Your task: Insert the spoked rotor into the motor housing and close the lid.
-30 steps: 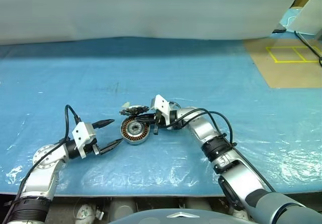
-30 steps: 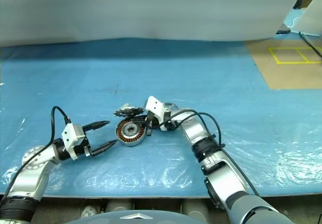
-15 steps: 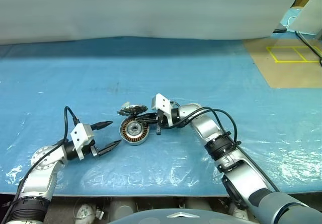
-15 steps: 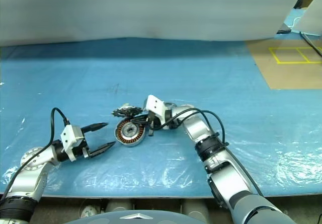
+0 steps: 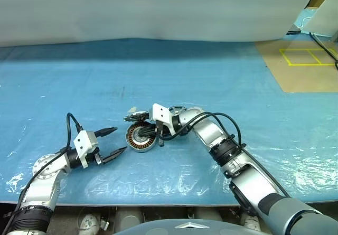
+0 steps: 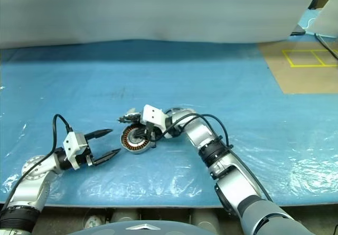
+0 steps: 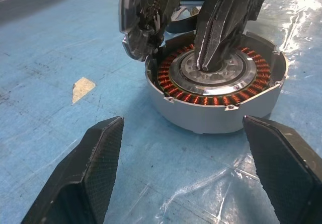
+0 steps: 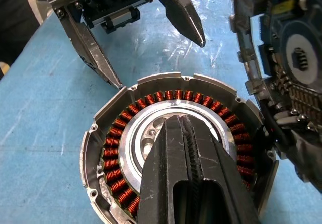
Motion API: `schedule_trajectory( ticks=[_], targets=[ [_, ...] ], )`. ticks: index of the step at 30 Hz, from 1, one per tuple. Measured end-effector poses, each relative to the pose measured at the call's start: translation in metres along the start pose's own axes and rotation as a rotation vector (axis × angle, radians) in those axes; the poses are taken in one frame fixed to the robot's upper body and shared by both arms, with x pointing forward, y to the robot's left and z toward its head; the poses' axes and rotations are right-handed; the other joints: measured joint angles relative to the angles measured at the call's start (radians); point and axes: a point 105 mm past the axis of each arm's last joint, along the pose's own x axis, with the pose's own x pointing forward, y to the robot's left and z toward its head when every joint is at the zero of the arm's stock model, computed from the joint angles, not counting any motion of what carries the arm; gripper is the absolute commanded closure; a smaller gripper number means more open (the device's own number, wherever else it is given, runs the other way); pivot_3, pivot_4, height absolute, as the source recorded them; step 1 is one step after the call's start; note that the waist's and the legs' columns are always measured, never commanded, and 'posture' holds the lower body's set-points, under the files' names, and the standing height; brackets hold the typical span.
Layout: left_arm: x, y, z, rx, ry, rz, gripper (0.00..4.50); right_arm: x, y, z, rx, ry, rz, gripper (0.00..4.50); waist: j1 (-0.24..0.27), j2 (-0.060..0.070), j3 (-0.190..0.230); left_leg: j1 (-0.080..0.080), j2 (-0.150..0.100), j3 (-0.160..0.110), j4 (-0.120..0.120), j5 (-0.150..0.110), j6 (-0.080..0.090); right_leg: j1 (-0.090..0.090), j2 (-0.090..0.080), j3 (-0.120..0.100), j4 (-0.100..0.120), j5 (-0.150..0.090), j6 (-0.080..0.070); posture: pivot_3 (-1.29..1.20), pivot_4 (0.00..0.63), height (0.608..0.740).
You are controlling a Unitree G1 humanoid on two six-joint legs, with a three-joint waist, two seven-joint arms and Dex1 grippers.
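The motor housing (image 5: 139,138) lies flat on the blue mat, copper windings (image 8: 118,148) ringing its silver centre. My right gripper (image 8: 183,121) is shut, and its tips rest over that silver centre with nothing between them. A grey toothed disc, the lid (image 7: 143,17), stands on edge against the housing's far rim. A round dark-rimmed piece (image 5: 177,110), seemingly the spoked rotor, lies behind my right wrist, mostly hidden. My left gripper (image 5: 120,140) is open and empty, level with the mat, a short way to the left of the housing and pointing at it.
Crinkled clear plastic covers the blue mat (image 5: 222,76), which runs to the near table edge (image 5: 158,202). Brown floor with yellow tape (image 5: 306,58) lies at the far right. A pale wall (image 5: 158,8) closes the back.
My right gripper has moved nearer to me, from the housing's far rim to over its centre, still shut. The left gripper, the housing and the leaning disc have stayed put.
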Motion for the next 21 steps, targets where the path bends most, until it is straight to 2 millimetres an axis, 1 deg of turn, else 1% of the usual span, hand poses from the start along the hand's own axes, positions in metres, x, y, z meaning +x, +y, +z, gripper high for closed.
schedule_trajectory(
  ticks=[3, 5, 6, 8, 12, 16, 18, 21],
  targets=[
    [0.000, 0.000, 0.000, 0.001, -0.003, 0.001, 0.52, 0.000, -0.001, -0.001, -0.099, 0.056, 0.007, 4.48, 0.000, 0.000, 0.000, 0.001, 0.000, 0.000, 0.000, 0.000, 0.000, 0.000, 0.000, 0.000, 0.000, 0.000, 0.000, 0.00, 0.150, 0.740],
    [0.001, -0.001, 0.000, -0.001, -0.009, 0.001, 0.52, -0.003, -0.003, -0.001, -0.238, 0.123, 0.018, 4.48, 0.002, 0.000, 0.000, 0.004, -0.001, 0.000, 0.001, 0.000, 0.000, 0.003, -0.001, 0.000, 0.001, 0.000, 0.000, 0.00, 0.150, 0.740],
    [0.001, -0.001, -0.001, -0.004, -0.008, 0.002, 0.52, -0.005, -0.004, -0.002, -0.282, 0.145, 0.022, 4.48, 0.004, 0.000, 0.000, 0.005, -0.001, 0.000, 0.001, 0.000, 0.000, 0.005, -0.001, 0.000, 0.001, -0.002, -0.003, 0.00, 0.150, 0.740],
    [0.000, -0.001, -0.004, -0.013, -0.002, 0.007, 0.52, -0.007, -0.004, -0.003, -0.335, 0.168, 0.027, 4.48, 0.009, 0.000, 0.000, 0.009, -0.001, 0.000, 0.001, 0.000, 0.000, 0.009, -0.002, 0.000, 0.001, -0.002, -0.003, 0.00, 0.150, 0.740],
    [0.001, -0.001, -0.007, -0.019, 0.000, 0.009, 0.52, -0.009, -0.004, -0.005, -0.383, 0.191, 0.025, 4.48, 0.013, 0.000, 0.000, 0.016, -0.002, 0.000, 0.001, 0.000, 0.000, 0.017, -0.002, 0.001, -0.002, -0.003, -0.004, 0.00, 0.150, 0.740],
    [0.003, 0.001, -0.007, -0.016, -0.003, 0.008, 0.52, -0.009, -0.004, -0.003, -0.427, 0.167, 0.021, 4.48, 0.013, 0.000, 0.000, 0.016, -0.001, 0.000, 0.001, 0.000, 0.000, 0.017, -0.002, 0.001, -0.002, -0.003, -0.004, 0.00, 0.150, 0.740],
    [0.004, 0.001, -0.007, -0.016, -0.004, 0.004, 0.52, -0.009, -0.002, -0.002, -0.387, 0.112, 0.009, 4.48, 0.011, 0.000, 0.000, 0.015, 0.000, 0.000, 0.001, 0.000, 0.000, 0.015, -0.002, 0.001, -0.002, -0.003, -0.004, 0.00, 0.150, 0.740],
    [0.004, 0.000, -0.007, -0.015, -0.005, -0.003, 0.52, -0.010, -0.003, 0.002, -0.311, 0.039, -0.001, 4.48, 0.003, -0.001, 0.001, 0.008, 0.000, 0.000, 0.001, 0.000, 0.000, 0.009, -0.001, 0.001, -0.002, -0.003, -0.004, 0.00, 0.150, 0.740]
  ],
)
